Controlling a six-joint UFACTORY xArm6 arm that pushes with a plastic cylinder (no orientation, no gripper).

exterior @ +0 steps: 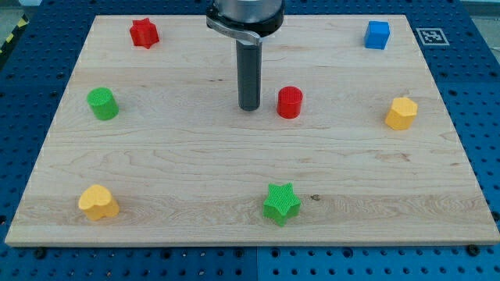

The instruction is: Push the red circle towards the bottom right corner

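The red circle (290, 102) stands on the wooden board (195, 164) a little right of the middle, in the upper half. My tip (249, 107) rests on the board just to the circle's left, with a small gap between them. The rod rises straight up from it to the arm's mount at the view's top.
A red star (144, 33) sits at the top left, a blue cube (377, 35) at the top right. A green circle (102, 104) is at the left, a yellow hexagon (401, 114) at the right. A yellow heart (98, 203) and a green star (281, 204) lie near the bottom edge.
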